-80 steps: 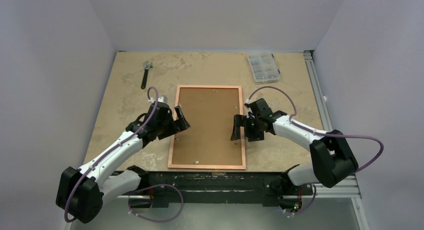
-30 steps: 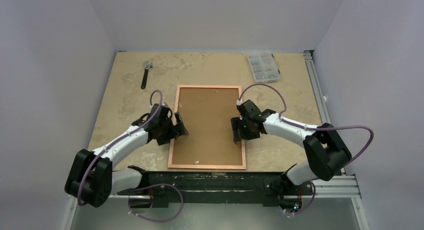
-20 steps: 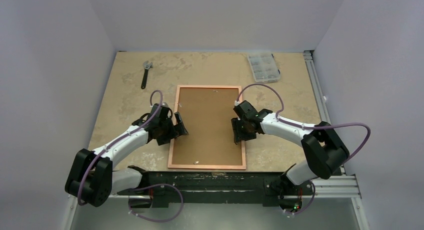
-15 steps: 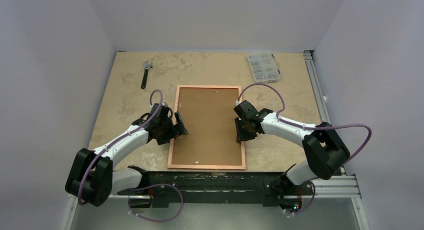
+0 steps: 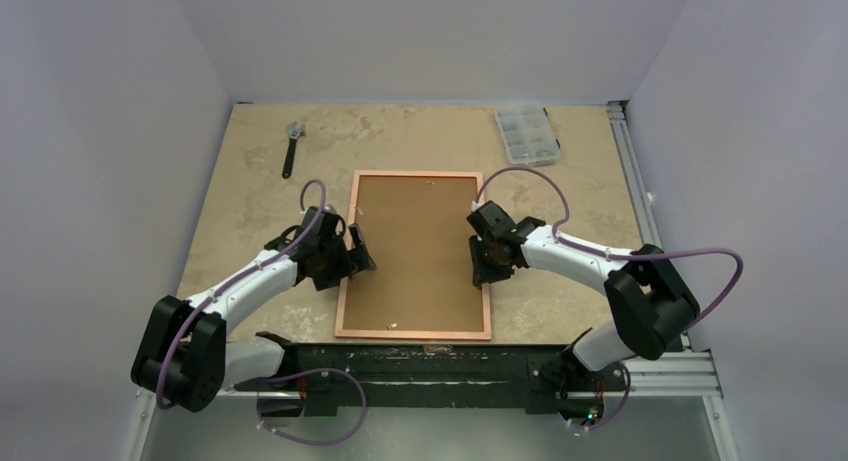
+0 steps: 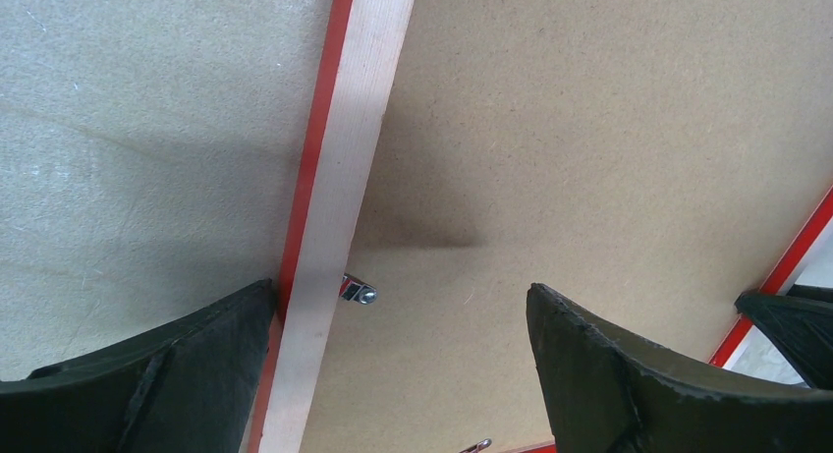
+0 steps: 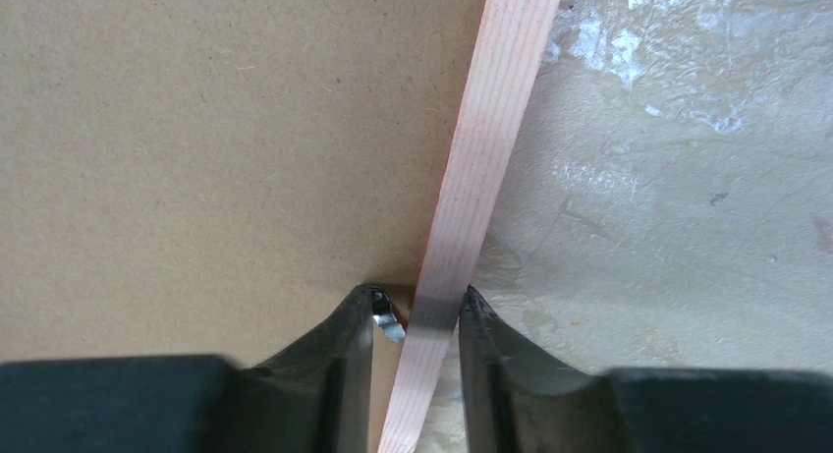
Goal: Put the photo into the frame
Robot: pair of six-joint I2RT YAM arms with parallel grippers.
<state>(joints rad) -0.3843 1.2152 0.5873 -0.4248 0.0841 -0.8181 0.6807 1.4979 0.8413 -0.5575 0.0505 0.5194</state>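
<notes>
Frame (image 5: pixel 415 175) lies back-up in the middle of the tabletop (image 5: pixel 250 201), its pale wooden rails around a brown backing board (image 5: pixel 415 251) that fills the opening. From above, the left end effector (image 5: pixel 358 249) sits at the left rail and the right end effector (image 5: pixel 482 271) at the right rail, roughly opposite each other, which looks like a setup for handling the frame from both sides. A wrench (image 5: pixel 291 146) and a clear parts box (image 5: pixel 527 133) lie well apart at the far side. The photo shows in no view; whether it is under the board cannot be told.

The left wrist camera shows its fingers (image 6: pixel 167 369) spread wide, one over the bare tabletop outside the rail and the other over the board, so they straddle the rail without closing on it. A small metal tab (image 6: pixel 359 292) sits at the rail's inner edge between them. The red front shows as a thin line along the rail's outer side, which confirms the frame is face down.

The right wrist camera shows the fingers (image 7: pixel 344 365) loosely around the right rail, one on each side. Another tab is just beside the inner finger. This position probably serves to bend that tab.
</notes>
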